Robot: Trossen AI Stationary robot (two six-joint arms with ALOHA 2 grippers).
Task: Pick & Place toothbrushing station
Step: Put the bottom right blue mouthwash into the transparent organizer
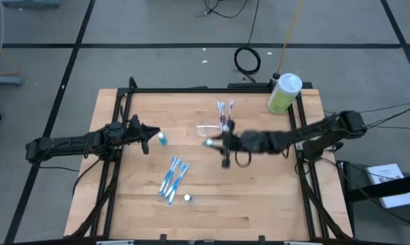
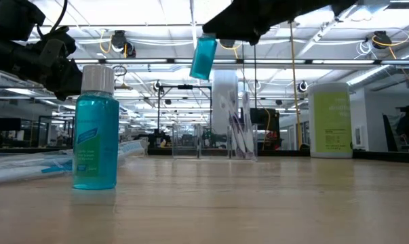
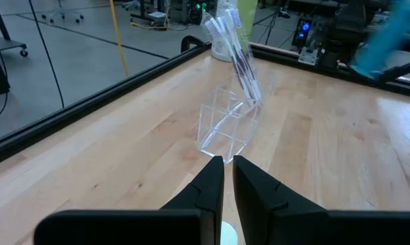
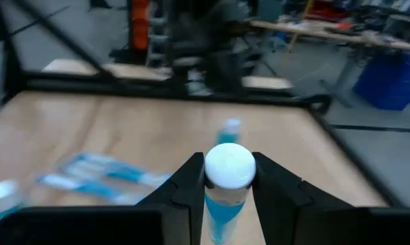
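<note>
The right gripper [image 4: 228, 178], jaws clamped on a small blue bottle [image 4: 226, 178], carries it just beside the clear toothbrushing station [image 1: 208, 129]; next it must be lowered inside. The left gripper [image 3: 228, 178], jaws nearly closed and empty, waits farther from the station.

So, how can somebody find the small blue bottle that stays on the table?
Start at the wooden table and go to the left gripper. Just beyond its tip stands a small clear bottle of blue liquid with a pale cap. Its twin hangs in the right gripper; this one stands upright on the wood.
</note>
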